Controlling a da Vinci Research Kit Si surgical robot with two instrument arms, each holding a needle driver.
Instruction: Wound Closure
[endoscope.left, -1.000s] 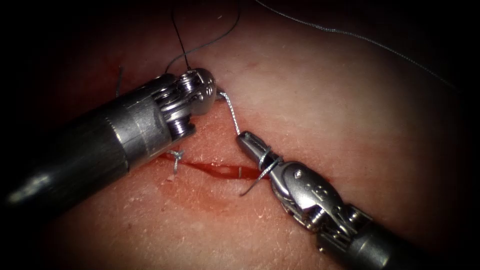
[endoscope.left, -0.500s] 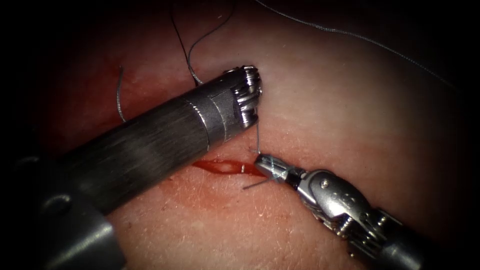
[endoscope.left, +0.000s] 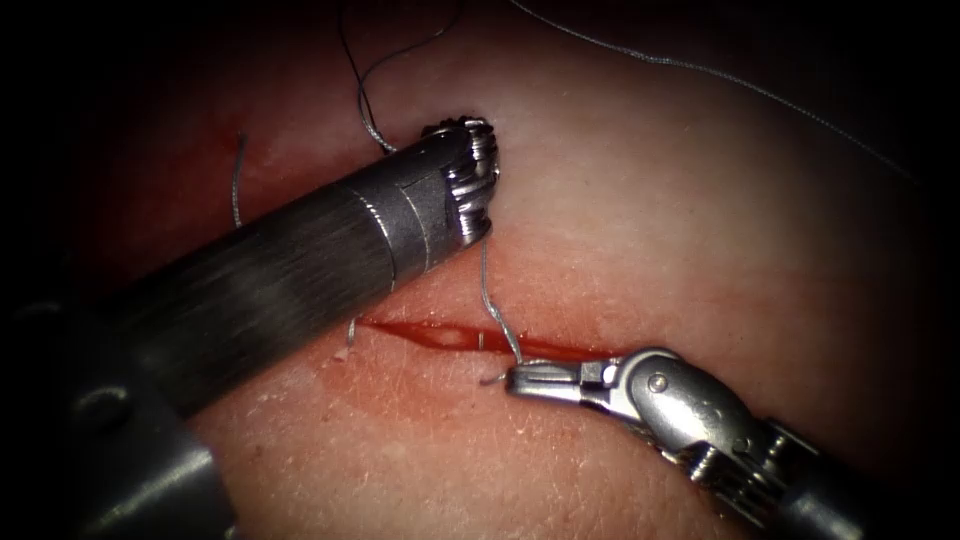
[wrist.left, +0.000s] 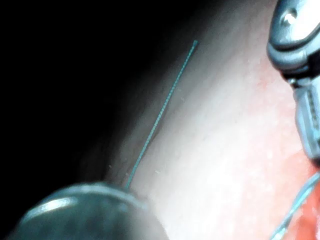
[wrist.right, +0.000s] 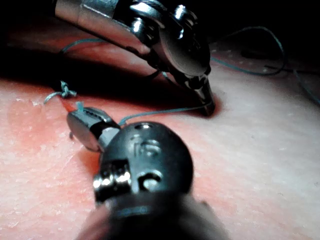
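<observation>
Here, in the endoscope view, the right tool (endoscope.left: 520, 379) lies just below the cut (endoscope.left: 470, 338), its fingers closed on the thread (endoscope.left: 492, 305). That strand runs up across the cut to the left tool (endoscope.left: 470, 190), whose fingers cannot be judged. Red fluid (endoscope.left: 430, 335) fills the cut in the tissue (endoscope.left: 650, 230).

Left wrist view: a thread strand crosses pale tissue.

Right wrist view: the left tool's fingers are closed on the thread at the tissue; a finished knot (wrist.right: 65, 91) sits nearby.
</observation>
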